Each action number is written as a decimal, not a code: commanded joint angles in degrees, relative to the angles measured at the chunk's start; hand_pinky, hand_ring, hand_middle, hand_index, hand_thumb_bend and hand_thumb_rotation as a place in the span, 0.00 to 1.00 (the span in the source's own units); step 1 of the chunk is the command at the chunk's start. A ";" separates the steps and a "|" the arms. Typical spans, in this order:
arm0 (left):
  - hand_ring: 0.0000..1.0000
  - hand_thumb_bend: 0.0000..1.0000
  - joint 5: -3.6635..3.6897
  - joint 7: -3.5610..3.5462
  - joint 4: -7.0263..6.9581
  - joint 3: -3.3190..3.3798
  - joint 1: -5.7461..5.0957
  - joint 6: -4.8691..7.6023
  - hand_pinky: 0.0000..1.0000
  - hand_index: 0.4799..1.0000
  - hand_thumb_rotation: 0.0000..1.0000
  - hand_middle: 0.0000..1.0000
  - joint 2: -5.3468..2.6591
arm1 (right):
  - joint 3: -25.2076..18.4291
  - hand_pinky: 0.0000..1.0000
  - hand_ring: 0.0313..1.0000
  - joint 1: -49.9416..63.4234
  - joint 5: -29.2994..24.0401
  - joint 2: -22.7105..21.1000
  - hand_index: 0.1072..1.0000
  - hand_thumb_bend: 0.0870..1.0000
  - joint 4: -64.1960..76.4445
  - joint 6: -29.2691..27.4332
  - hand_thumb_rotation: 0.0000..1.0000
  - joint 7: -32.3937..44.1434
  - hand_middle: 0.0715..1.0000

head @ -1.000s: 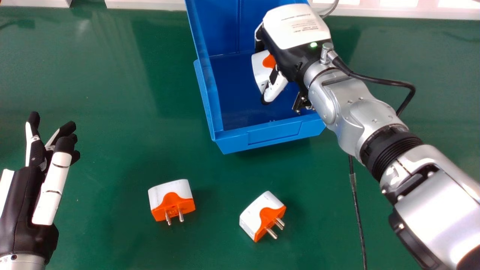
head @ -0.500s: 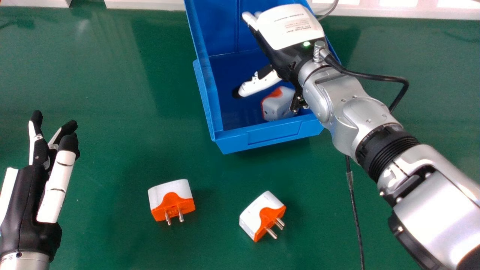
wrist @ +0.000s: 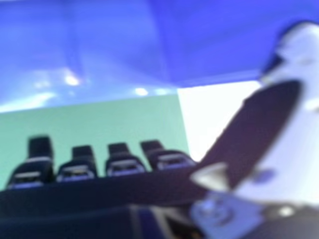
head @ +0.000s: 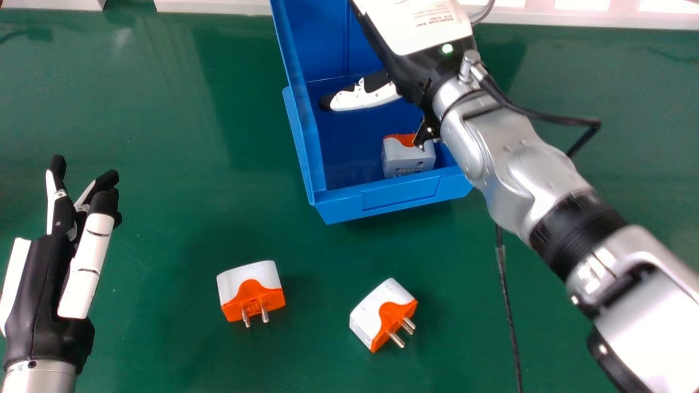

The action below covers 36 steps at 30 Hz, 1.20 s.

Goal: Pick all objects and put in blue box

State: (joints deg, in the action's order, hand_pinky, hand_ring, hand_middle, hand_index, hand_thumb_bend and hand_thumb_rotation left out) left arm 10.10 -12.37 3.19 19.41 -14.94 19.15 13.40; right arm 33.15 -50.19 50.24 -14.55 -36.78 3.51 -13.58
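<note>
In the head view, my right hand [head: 407, 60] is over the blue box [head: 371, 199], thumb stretched out across its inside, holding nothing. Inside the box, by its front wall, lies a white and orange plug adapter [head: 407, 158], partly below my wrist. Two more adapters rest on the green table: one [head: 250, 289] left of centre and one [head: 382, 314] nearer the middle, both with metal pins facing the front. My left hand [head: 41, 289] is open and empty at the left edge. In the right hand view, my right hand [wrist: 269, 129] is open before the blue box [wrist: 109, 50].
A black cable [head: 508, 305] hangs below the right forearm down to the front edge. White framing [head: 590, 16] runs along the table's far side. The green table [head: 164, 218] spreads between the left hand and the box.
The right hand has opened and let go of an adapter, which dropped into the box. That hand then moved slightly farther back. The left hand has stayed almost in place.
</note>
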 commanded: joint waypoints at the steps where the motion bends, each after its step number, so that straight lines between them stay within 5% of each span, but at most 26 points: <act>1: 0.93 0.64 0.00 0.20 -0.81 0.23 -0.03 0.35 0.91 0.86 0.85 0.92 0.37 | -2.51 0.87 0.99 3.56 0.33 -2.28 0.98 0.47 8.67 0.71 0.60 -1.39 1.00; 8: 0.93 0.60 0.61 0.13 -1.07 0.47 -0.13 -0.40 0.91 0.87 0.85 0.92 0.25 | -7.68 0.92 1.00 21.65 0.12 -7.19 0.99 0.43 33.67 -2.27 0.63 -2.65 1.00; 11: 0.92 0.56 0.37 0.08 -0.77 0.62 -0.21 0.65 0.88 0.85 0.84 0.92 0.27 | -9.47 0.89 1.00 31.05 -0.48 -9.39 1.00 0.42 41.98 -5.45 0.66 -3.37 1.00; 14: 0.91 0.55 0.98 -0.68 -0.12 0.79 -0.20 1.17 0.89 0.85 0.84 0.91 0.44 | -11.01 0.86 0.99 38.64 -0.23 -10.41 1.00 0.42 46.94 -7.90 0.72 -4.32 1.00; 17: 0.91 0.58 0.80 -0.34 -0.17 0.88 -0.31 0.88 0.88 0.83 0.84 0.91 0.40 | -12.53 0.87 1.00 45.77 -0.84 -11.57 1.00 0.43 50.98 -11.09 0.75 -4.56 1.00; 20: 0.91 0.60 1.17 -0.44 0.20 0.96 -0.08 0.79 0.89 0.83 0.83 0.91 0.46 | -13.73 0.89 1.00 51.24 -1.64 -12.47 0.99 0.43 53.45 -14.71 0.73 -4.51 1.00; 33: 0.93 0.64 0.10 -0.40 1.82 0.86 0.90 1.95 0.91 0.86 0.86 0.92 1.61 | -16.49 0.81 0.95 61.61 -2.58 -17.74 0.91 0.41 46.52 -32.59 0.69 -6.98 0.97; 36: 0.92 0.63 0.65 -0.58 1.93 0.85 1.03 2.04 0.91 0.86 0.85 0.91 1.50 | -16.50 0.79 0.93 61.71 -2.28 -18.39 0.90 0.40 44.93 -35.12 0.61 -6.87 0.96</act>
State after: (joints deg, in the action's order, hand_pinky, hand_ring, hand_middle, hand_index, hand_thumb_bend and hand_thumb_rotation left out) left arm 10.43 -12.56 5.47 19.73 -14.33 19.57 14.25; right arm 17.54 11.61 48.03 -32.27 8.18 -29.90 -19.37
